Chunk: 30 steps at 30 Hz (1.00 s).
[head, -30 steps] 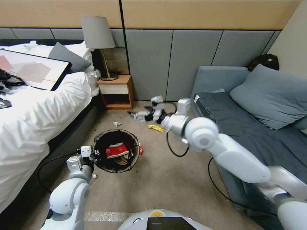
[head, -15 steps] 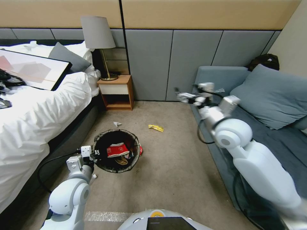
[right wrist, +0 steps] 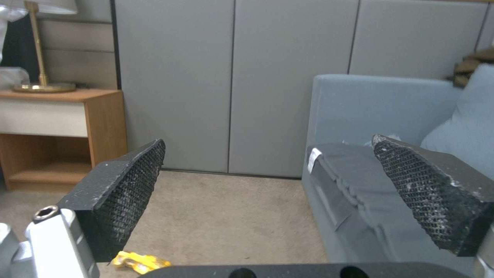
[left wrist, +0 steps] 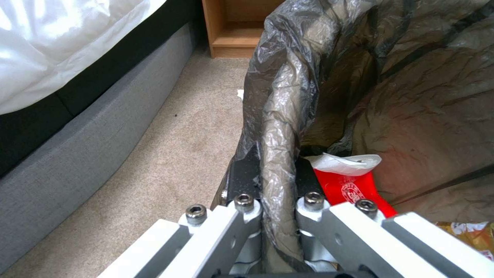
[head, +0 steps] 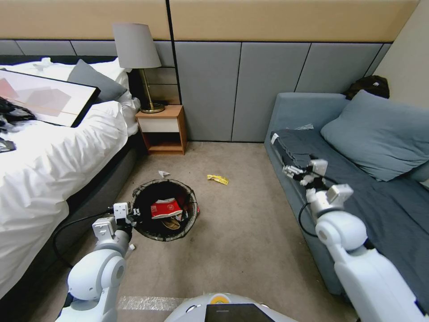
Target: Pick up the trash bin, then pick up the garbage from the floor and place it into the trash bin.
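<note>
Black-lined trash bin (head: pixel 164 215) rim sits clenched in left tool (left wrist: pixel 270 210); right tool (right wrist: pixel 278 189) hangs released over sofa (head: pixel 357 197).

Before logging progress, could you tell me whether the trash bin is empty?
Not empty: the trash bin holds a red-and-white wrapper and scraps.

A white-quilted bed (head: pixel 49 152) carries a black-framed picture (head: pixel 44 96). Beside it a small wooden nightstand (head: pixel 161 129) bears a brass lamp with a grey shade (head: pixel 136 49). Opposite stands a blue-grey sofa (head: pixel 357 179) with a matching pillow (head: pixel 380 134).
</note>
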### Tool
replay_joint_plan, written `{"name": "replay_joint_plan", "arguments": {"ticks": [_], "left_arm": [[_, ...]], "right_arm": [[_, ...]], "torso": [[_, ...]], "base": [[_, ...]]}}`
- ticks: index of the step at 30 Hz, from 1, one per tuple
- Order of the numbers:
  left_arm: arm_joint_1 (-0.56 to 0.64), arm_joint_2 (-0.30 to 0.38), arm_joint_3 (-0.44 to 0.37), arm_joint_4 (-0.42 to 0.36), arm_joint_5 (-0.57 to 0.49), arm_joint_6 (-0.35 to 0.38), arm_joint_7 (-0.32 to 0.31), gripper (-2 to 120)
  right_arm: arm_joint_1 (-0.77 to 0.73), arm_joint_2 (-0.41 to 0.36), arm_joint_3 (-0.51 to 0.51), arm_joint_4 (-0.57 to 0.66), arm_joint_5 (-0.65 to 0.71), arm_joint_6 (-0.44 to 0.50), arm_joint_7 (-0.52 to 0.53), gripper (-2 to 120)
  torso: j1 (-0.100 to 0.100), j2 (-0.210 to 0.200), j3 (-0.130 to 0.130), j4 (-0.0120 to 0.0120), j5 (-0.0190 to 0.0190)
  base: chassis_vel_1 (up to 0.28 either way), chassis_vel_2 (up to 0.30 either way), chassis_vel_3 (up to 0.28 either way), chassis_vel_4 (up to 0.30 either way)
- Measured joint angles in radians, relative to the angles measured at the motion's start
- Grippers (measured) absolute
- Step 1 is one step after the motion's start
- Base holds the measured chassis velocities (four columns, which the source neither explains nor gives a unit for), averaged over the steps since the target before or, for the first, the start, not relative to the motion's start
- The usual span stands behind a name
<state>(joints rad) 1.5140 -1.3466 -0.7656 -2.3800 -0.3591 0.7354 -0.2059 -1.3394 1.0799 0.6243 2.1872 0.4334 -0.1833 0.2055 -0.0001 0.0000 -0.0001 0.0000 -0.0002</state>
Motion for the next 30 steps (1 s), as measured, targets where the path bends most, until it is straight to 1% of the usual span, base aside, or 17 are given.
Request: {"name": "replay_joint_plan", "arguments": {"ticks": [4,8,23,30], "left_arm": [[0.0,0.003,0.0,-0.006,-0.007,0.0,0.0,0],[0.001,0.004,0.003,-0.006,-0.008,0.0,0.0,0],[-0.002,0.011,0.003,-0.009,-0.017,0.0,-0.003,0],[-0.002,0.008,0.001,-0.01,-0.018,0.0,-0.003,0]], "right_arm": [[-0.017,0.025,-0.006,-0.007,-0.016,0.013,-0.004,100],[-0.011,0.034,-0.012,-0.019,-0.023,0.022,-0.005,100],[-0.01,0.062,-0.045,-0.041,-0.065,0.027,0.0,100],[-0.01,0.062,-0.054,-0.043,-0.07,0.028,0.0,100]], "torso": [[0.0,0.0,0.0,-0.0001,0.0001],[0.0,0.0,0.0,0.0001,0.0001],[0.0,0.0,0.0,0.0,0.0001],[0.0,0.0,0.0,0.0,0.0001]], "base": [[0.0,0.0,0.0,0.0],[0.0,0.0,0.0,0.0],[0.0,0.0,0.0,0.0],[0.0,0.0,0.0,0.0]]}}
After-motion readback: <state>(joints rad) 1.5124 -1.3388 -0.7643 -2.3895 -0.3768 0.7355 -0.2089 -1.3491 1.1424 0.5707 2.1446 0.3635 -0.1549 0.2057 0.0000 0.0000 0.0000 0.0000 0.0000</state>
